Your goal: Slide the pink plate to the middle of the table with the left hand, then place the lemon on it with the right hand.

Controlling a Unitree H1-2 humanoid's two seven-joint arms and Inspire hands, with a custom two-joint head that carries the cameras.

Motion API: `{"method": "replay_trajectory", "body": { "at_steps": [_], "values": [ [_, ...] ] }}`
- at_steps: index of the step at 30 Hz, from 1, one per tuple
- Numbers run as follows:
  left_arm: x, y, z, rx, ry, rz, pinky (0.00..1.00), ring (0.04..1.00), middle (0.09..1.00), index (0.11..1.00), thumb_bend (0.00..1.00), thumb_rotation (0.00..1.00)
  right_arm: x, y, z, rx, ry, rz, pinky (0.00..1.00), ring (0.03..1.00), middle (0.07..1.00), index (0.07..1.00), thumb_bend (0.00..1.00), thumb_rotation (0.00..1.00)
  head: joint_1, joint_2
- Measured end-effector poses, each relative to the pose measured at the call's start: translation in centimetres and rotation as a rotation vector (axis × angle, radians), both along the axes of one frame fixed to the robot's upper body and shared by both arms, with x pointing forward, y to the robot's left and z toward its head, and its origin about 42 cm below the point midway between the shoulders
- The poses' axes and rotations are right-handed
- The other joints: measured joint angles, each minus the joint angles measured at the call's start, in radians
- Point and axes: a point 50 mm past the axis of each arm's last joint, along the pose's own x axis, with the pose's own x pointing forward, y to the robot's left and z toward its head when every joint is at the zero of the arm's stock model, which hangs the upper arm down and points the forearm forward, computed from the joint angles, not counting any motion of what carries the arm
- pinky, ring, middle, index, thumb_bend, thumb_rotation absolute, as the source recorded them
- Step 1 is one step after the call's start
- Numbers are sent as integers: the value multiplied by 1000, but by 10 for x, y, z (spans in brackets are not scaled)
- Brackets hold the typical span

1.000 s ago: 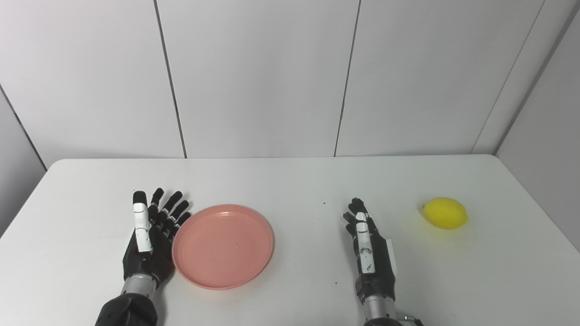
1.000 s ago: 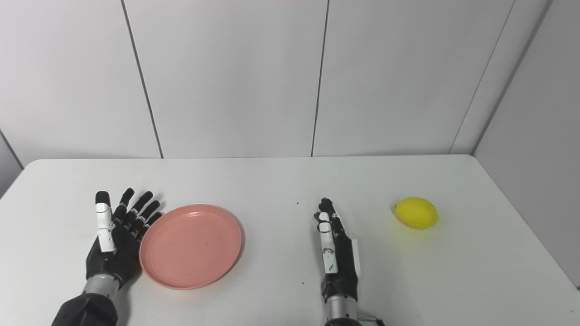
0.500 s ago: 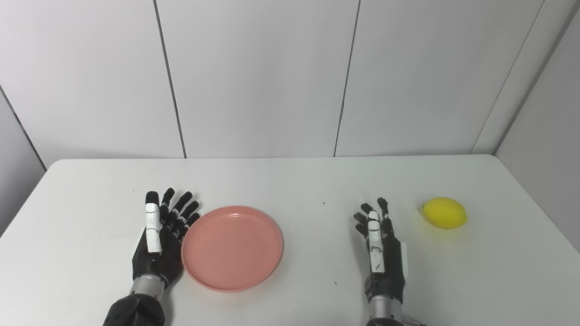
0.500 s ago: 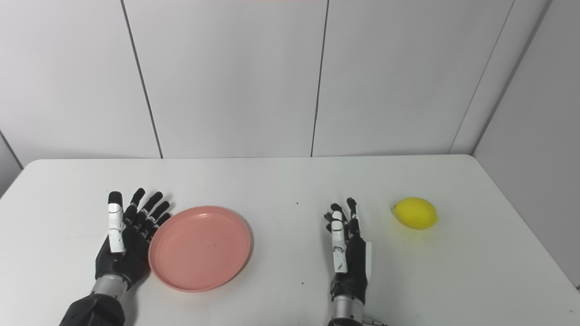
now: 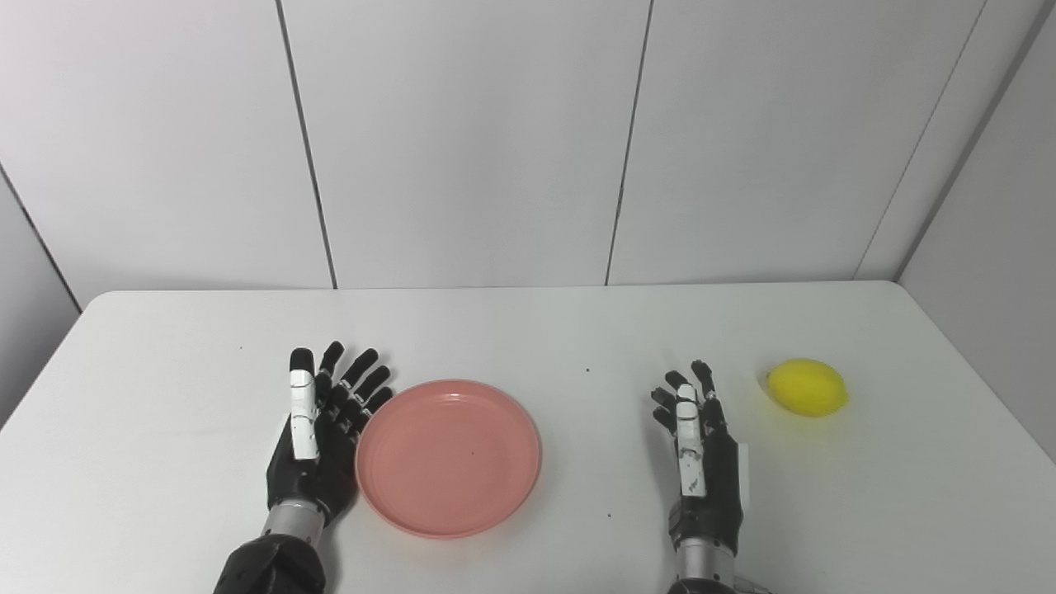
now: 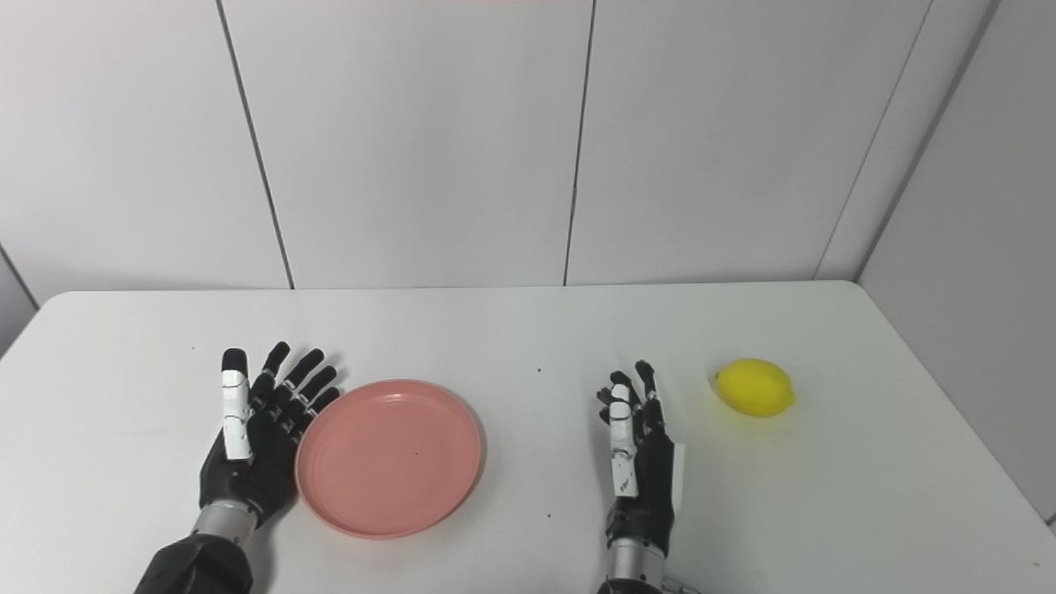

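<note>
Left eye view: lemon (image 5: 806, 387) lies crosswise, both robot hands spread, holding nothing.

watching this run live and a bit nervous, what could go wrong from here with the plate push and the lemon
The left hand only presses open against the pink plate at its left rim, so the plate could spin or slip off instead of sliding straight. The right hand sits open just right of the plate, in its path. The lemon is rounded and lies loose on the table, so a nudge might roll it toward the right edge.
</note>
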Motion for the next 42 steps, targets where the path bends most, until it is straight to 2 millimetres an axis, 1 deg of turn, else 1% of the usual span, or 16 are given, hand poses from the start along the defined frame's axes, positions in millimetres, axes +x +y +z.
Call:
{"method": "replay_trajectory", "body": {
  "at_steps": [5, 9, 13, 17, 22, 25, 28, 29, 30, 32, 35, 36, 38, 42],
  "values": [
    [0, -6, 0, -3, 0, -15, 889, 864, 891, 988, 792, 882, 0, 0, 0, 0, 0, -1, 785, 779, 827, 889, 568, 789, -2, 0],
    [-3, -14, -1, -9, 1, -31, 886, 863, 885, 980, 803, 876, 0, 0, 0, 0, 0, -2, 774, 772, 818, 879, 570, 783, -2, 3],
    [-6, -19, -1, -12, 1, -44, 898, 873, 890, 987, 793, 872, 0, 0, 0, 0, 0, -1, 778, 772, 818, 874, 568, 773, -3, 5],
    [-8, -22, -2, -15, 1, -50, 902, 865, 880, 980, 804, 853, 0, 0, 0, 0, 0, -1, 779, 774, 820, 874, 557, 773, -5, 6],
    [-11, -29, -2, -29, 2, -57, 898, 861, 866, 978, 800, 857, 0, 0, 0, 1, 0, -1, 778, 769, 817, 864, 558, 759, -6, 8],
    [-13, -35, -2, -38, 4, -67, 907, 869, 876, 984, 802, 866, 0, 0, 0, 1, 0, -1, 777, 768, 818, 865, 547, 764, -6, 8],
    [-14, -37, -2, -39, 5, -72, 904, 869, 883, 983, 809, 857, 0, 0, 0, 0, 0, -3, 775, 769, 820, 868, 571, 773, -6, 8],
    [-14, -37, -2, -39, 5, -72, 903, 869, 883, 982, 810, 856, 0, 0, 0, 0, 0, -4, 776, 770, 820, 869, 575, 774, -44, 9],
    [-14, -37, -2, -40, 5, -72, 904, 869, 883, 984, 815, 857, 0, 0, 0, 0, 0, -5, 777, 770, 820, 867, 577, 769, -57, 9],
    [-14, -37, -2, -40, 5, -72, 918, 875, 883, 991, 815, 865, 0, 0, 0, -1, 1, -6, 771, 766, 817, 859, 578, 765, -57, 9],
    [-13, -37, -3, -41, 6, -73, 922, 878, 884, 991, 808, 862, 0, 0, 0, -23, 2, -13, 764, 763, 813, 846, 591, 772, -77, 11],
    [-13, -38, -3, -43, 6, -74, 931, 885, 890, 996, 813, 864, 0, 0, 0, -31, 2, -16, 757, 761, 809, 834, 577, 768, -86, 11],
    [-13, -38, -4, -46, 5, -76, 928, 882, 889, 988, 812, 854, 0, -1, 1, -33, 1, -18, 768, 777, 827, 839, 599, 807, -95, 14],
    [-13, -39, -4, -51, 2, -80, 921, 875, 889, 990, 813, 865, -1, -6, 4, -16, 22, -23, 798, 806, 843, 840, 621, 828, -109, 18]
  ]
}}
